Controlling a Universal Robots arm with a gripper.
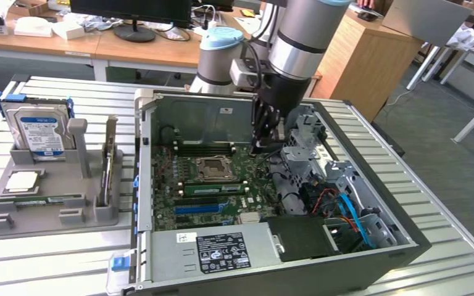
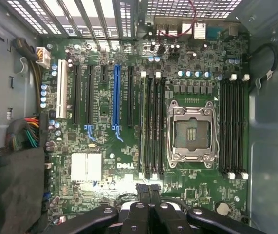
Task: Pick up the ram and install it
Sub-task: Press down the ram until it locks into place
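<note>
You're in a robotics lab inside an office room, your arm (image 1: 299, 37) over an open computer case (image 1: 195, 117) on a slatted metal worktop (image 1: 56, 271), grey parts fixture (image 1: 56, 213) alongside, wooden desks (image 1: 47, 40) and a monitor (image 1: 130, 9) behind

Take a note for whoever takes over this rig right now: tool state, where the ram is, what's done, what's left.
Tool: shut, nothing seen in it, down inside the open case over the motherboard.
Ram: a green stick lying in the grey holder at the exterior view's left, far from the tool.
Also: a second stick stands in a slot beside the CPU socket.
Done: no pickup shows.
Left, as it looks: pick up the holder's ram and install it.
</note>
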